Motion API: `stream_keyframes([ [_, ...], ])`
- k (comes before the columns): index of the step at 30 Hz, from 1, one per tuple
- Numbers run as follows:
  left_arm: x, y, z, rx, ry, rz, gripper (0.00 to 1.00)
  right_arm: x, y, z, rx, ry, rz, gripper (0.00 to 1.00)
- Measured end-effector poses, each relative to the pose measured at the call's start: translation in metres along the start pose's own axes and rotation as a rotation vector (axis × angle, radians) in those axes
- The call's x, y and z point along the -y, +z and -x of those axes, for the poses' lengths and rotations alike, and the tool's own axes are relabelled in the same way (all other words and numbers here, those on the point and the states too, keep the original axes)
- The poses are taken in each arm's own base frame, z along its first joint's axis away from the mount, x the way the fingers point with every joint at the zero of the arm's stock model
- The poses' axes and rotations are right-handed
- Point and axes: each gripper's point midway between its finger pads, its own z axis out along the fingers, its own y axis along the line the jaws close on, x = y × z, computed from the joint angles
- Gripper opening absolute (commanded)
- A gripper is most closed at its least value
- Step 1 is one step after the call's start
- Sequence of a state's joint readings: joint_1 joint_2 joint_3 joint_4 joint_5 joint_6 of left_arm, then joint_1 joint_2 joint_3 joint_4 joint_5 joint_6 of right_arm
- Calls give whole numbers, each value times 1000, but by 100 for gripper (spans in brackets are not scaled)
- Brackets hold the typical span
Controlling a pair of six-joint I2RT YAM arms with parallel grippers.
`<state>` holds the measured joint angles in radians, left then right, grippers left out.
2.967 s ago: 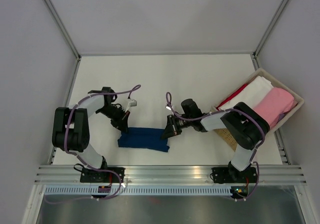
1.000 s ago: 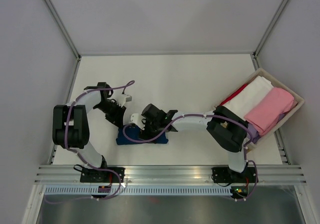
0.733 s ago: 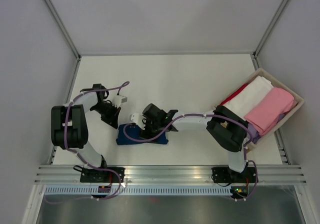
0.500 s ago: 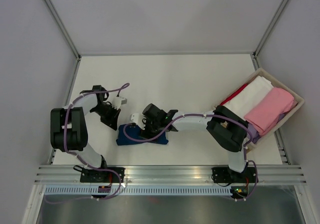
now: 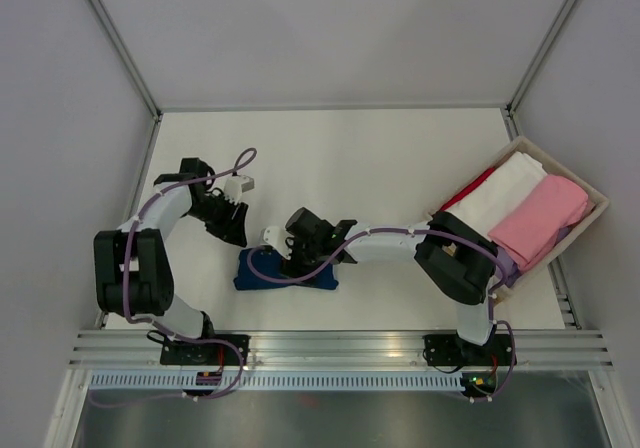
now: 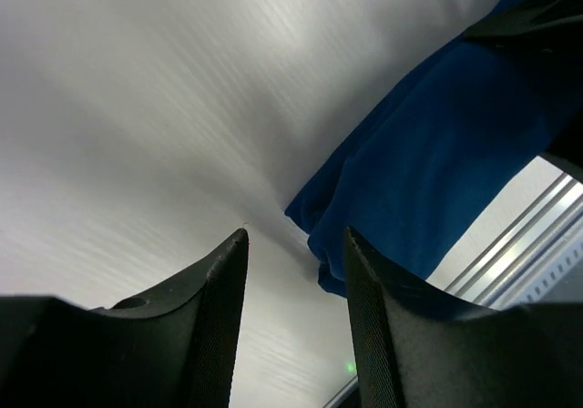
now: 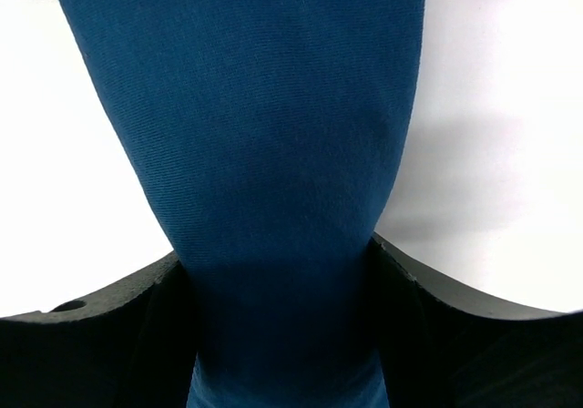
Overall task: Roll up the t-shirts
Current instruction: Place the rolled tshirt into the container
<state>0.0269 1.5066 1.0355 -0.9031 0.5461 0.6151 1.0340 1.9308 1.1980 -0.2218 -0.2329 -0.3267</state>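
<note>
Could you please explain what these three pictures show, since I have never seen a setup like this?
The overhead picture shows two robot arms bolted at the near edge of a white table. The other two pictures come from cameras on each wrist. A folded navy blue cloth t-shirt lies between the arms. The right gripper has its fingers on either side of that shirt. The left gripper is open beside the shirt's end, holding nothing. At the right sits a basket with folded pink cloth and white cloth.

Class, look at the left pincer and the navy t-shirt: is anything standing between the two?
Nothing visible does. The left pincer hangs open beside the end of the navy t-shirt, only bare table between them. The right pincer already straddles the shirt.
</note>
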Motion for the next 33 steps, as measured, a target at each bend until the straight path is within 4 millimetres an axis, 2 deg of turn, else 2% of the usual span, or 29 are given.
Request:
stream_keyframes([
  [2, 1, 13, -13, -46, -47, -42, 49, 0, -1, -1, -1, 5, -4, 72],
  [3, 4, 17, -17, -58, -62, -57, 42, 0, -1, -2, -3, 8, -6, 73],
  [6, 11, 19, -20, -55, -79, -90, 34, 1, -3, -3, -6, 17, -14, 73],
  [14, 22, 23, -23, -47, -88, -138, 33, 1, -3, -4, -10, 29, -22, 74],
  [16, 23, 23, -22, -45, -90, -142, 13, 1, -3, -4, -11, 30, -22, 75],
  [17, 23, 23, -22, -44, -89, -143, 13, 1, -3, -4, -11, 30, -23, 75],
  [18, 23, 23, -22, -44, -88, -144, 3, 1, -3, -4, -12, 32, -24, 76],
  [27, 20, 25, -29, -68, -78, -131, 2, 2, -4, -5, -16, 38, -29, 81],
  [33, 14, 37, -60, -180, -87, -104, 2, -1, -5, -6, -19, 38, -17, 81],
])
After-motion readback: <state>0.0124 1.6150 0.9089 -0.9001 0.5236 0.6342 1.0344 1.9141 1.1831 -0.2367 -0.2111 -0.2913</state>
